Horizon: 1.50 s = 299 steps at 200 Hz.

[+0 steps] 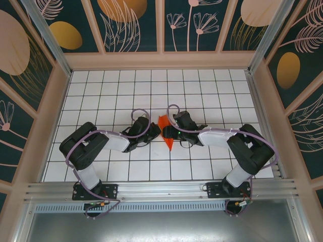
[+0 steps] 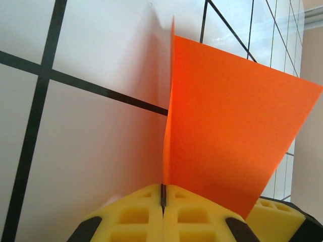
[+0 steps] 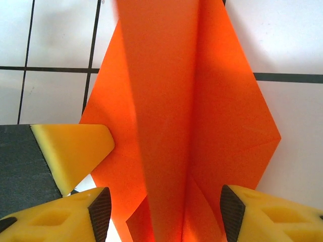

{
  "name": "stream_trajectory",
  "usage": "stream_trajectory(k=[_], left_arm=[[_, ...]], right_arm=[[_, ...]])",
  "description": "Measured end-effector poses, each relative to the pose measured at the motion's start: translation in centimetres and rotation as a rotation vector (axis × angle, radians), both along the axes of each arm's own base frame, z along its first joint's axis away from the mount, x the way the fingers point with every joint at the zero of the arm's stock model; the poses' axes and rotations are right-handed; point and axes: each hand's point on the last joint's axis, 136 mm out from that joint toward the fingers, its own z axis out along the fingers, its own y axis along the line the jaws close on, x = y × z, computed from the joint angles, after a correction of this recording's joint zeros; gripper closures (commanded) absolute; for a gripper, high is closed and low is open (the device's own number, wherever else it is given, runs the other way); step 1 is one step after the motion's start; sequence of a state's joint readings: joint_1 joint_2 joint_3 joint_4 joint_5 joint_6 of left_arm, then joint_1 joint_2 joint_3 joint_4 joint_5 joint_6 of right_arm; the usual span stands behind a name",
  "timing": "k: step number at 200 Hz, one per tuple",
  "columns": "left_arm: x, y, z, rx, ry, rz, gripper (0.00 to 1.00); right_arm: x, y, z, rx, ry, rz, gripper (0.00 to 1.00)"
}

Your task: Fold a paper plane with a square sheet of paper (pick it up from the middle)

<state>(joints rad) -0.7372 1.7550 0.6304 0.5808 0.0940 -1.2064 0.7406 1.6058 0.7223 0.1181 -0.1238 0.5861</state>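
- Two yellow foam fingers (image 2: 126, 217) of the left gripper (image 2: 162, 197) are pressed together at lower centre, pinching the partly folded, bright orange-red paper sheet (image 2: 227, 136).
- The sheet stands upright on the white gridded tabletop (image 2: 96, 146), mid-frame.
- The right gripper (image 3: 162, 214) has its fingers spread, straddling the sheet's creased middle.

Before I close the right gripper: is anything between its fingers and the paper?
Nothing visible. The folded orange paper stands between the open fingers of the right gripper; the left gripper, shut on the paper, sits off to one side.
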Motion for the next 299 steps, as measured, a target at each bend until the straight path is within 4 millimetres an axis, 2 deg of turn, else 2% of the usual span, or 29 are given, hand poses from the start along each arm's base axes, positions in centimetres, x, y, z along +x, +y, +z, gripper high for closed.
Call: stream_trajectory(k=[58, 92, 109, 135, 151, 169, 188, 215, 246, 271, 299], left_arm=[[0.0, 0.0, 0.0, 0.0, 0.0, -0.001, 1.0], [0.0, 0.0, 0.0, -0.001, 0.001, -0.003, 1.0], [0.0, 0.0, 0.0, -0.001, 0.001, -0.003, 0.99], [0.0, 0.0, 0.0, -0.002, 0.002, -0.002, 0.85], [0.0, 0.0, 0.0, -0.001, 0.001, -0.002, 0.75], [-0.1, 0.2, 0.4, 0.006, -0.002, 0.004, 0.58], [0.1, 0.6, 1.8, 0.016, -0.036, 0.01, 0.38], [0.6, 2.0, 3.9, 0.044, -0.08, 0.051, 0.19], [1.4, 5.0, 4.5, 0.119, -0.088, 0.123, 0.02], [1.7, 7.6, 4.4, 0.178, -0.074, 0.189, 0.01], [1.4, 10.3, 3.5, 0.241, -0.047, 0.247, 0.01]], right_arm=[[-1.0, 0.1, -0.5, -0.023, 0.025, 0.013, 0.5], [-0.9, -0.2, -1.0, -0.051, 0.038, -0.007, 0.62], [-0.7, 0.0, -1.3, -0.076, 0.041, -0.016, 0.64], [-0.5, 0.4, -1.5, -0.108, 0.04, -0.018, 0.67], [-0.5, 0.4, -1.5, -0.128, 0.037, -0.021, 0.72], [-0.3, 0.3, -1.3, -0.146, 0.029, -0.035, 0.82], [0.0, 0.2, -0.9, -0.166, 0.019, -0.045, 0.87], [0.7, 0.0, -0.5, -0.198, 0.001, -0.067, 0.9], [1.3, -0.2, -0.2, -0.233, -0.014, -0.089, 0.9], [1.7, -0.2, -0.6, -0.26, -0.014, -0.1, 0.88], [2.0, -0.3, -1.9, -0.297, 0.008, -0.105, 0.83]])
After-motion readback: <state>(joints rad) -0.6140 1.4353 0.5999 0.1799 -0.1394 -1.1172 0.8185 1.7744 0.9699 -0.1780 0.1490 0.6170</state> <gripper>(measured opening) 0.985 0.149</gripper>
